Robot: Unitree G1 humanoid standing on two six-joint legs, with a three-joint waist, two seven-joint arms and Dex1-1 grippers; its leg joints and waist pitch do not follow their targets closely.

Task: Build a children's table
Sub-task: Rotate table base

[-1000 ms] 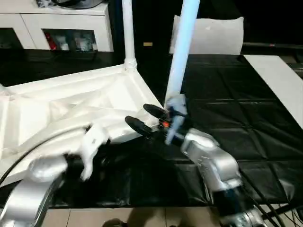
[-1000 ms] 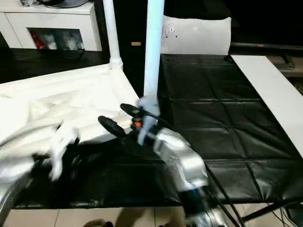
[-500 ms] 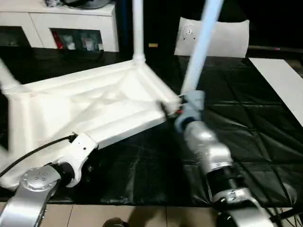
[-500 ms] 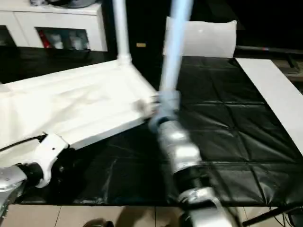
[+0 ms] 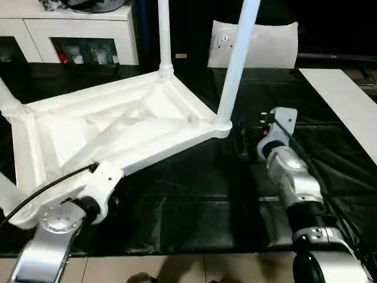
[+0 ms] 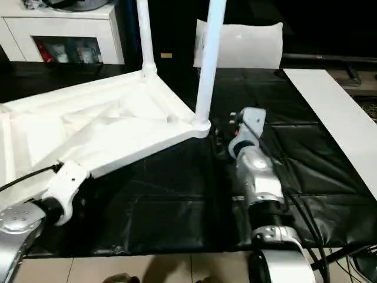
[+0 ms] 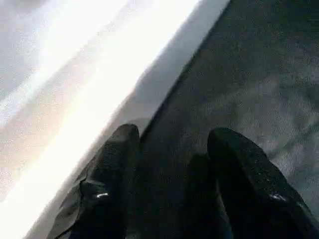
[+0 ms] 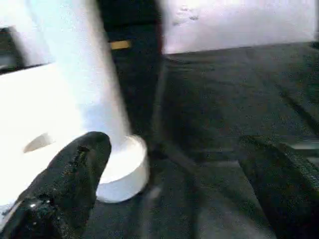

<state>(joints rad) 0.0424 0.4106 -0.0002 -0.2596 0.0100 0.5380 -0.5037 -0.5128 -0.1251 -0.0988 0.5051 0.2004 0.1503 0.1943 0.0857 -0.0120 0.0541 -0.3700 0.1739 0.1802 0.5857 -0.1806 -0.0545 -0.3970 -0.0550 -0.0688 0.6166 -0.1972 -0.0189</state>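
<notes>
The children's table [image 5: 118,127] lies upside down on the black work table, ribbed underside up. Legs stand in its back corner [image 5: 163,35], its near right corner [image 5: 235,65] and its far left corner [image 5: 7,100]. My right gripper [image 8: 174,189] is open, its fingers [image 8: 75,174] spread wide, with nothing between them. It sits just right of the near right leg's socket [image 8: 124,169] without touching it. My left gripper [image 7: 172,164] is open at the table top's front edge [image 7: 75,124]. One of its fingers [image 7: 117,159] lies against that edge. The left wrist [image 5: 103,183] shows below the edge.
A white cabinet with glass doors [image 5: 76,35] stands at the back left. A white panel [image 5: 265,44] leans behind the work table and a white board [image 5: 347,100] lies at its right. The work table's front edge [image 5: 177,250] runs just above the tiled floor.
My right gripper has let go of the near right leg and drawn back to the right. That leg now stands alone in its socket. My left arm has dropped to the front edge.
</notes>
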